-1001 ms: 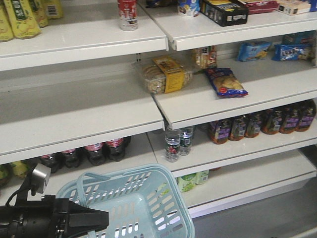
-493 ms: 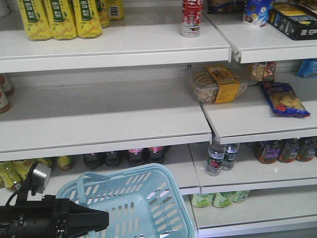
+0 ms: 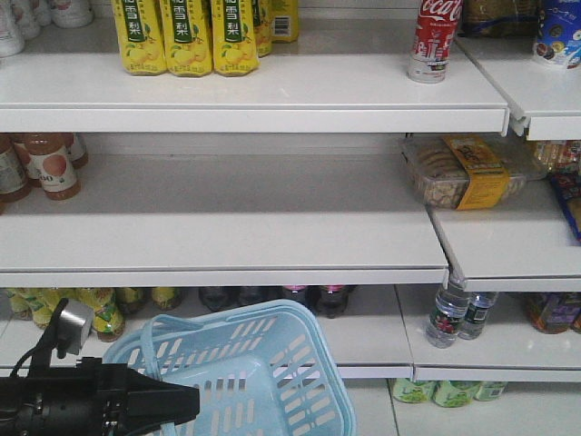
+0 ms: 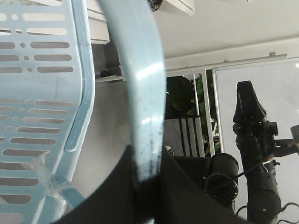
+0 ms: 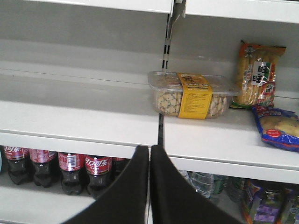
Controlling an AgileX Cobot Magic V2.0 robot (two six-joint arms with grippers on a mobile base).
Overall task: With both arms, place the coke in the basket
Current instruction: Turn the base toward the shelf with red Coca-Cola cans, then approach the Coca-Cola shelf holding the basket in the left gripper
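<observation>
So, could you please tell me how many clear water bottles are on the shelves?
2. One water bottle stands on the lower right shelf; the second bottle is beside it, just to the right. More could be hidden behind them.

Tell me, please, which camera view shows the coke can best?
The exterior front-facing view: the coke stands upright on the top shelf, its top cropped. The left wrist view shows the basket and the right wrist view cola bottles; neither shows the can.
</observation>
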